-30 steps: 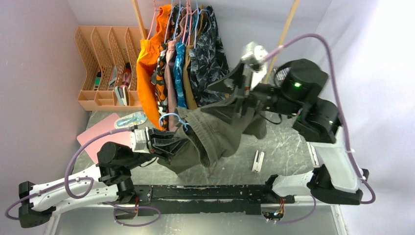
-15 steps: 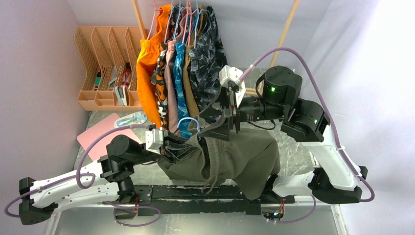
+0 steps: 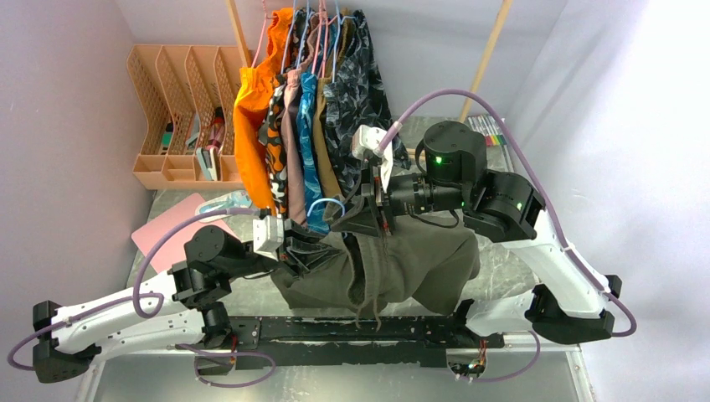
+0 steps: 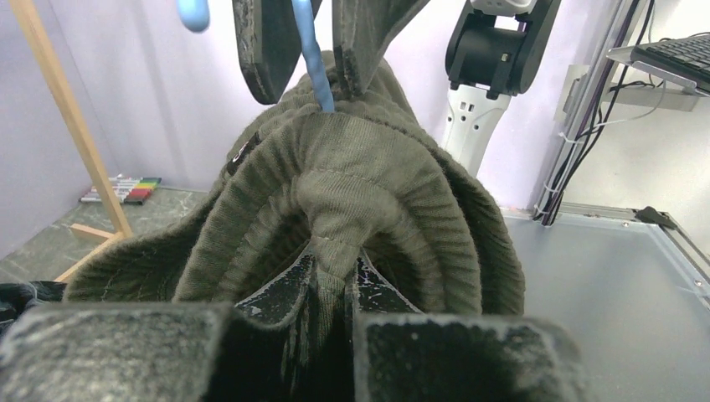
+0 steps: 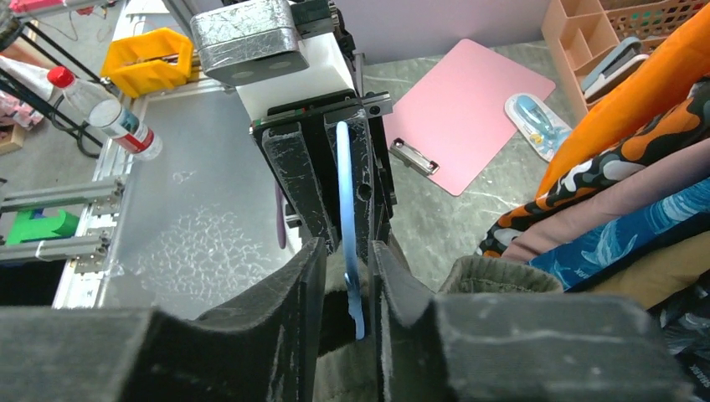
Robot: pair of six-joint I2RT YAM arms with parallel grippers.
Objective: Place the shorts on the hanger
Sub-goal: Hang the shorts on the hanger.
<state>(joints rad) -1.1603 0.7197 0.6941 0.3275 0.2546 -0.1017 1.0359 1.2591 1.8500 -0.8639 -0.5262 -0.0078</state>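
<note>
Olive-green shorts point(image 3: 419, 261) are clamped by the left jaws; the hanger point(image 5: 343, 184) is straddled by narrow right jaws, grip unclear.

Robotics lab: aluminium framing point(image 5: 50, 245), computer keyboard point(image 4: 676, 52), walled-in test table point(image 3: 502, 264).

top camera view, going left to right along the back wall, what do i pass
peach desk organizer → orange garment → blue patterned garment → dark camouflage garment → right wooden pole. The left wooden pole and the markers overlap others, so they are left out.
</note>
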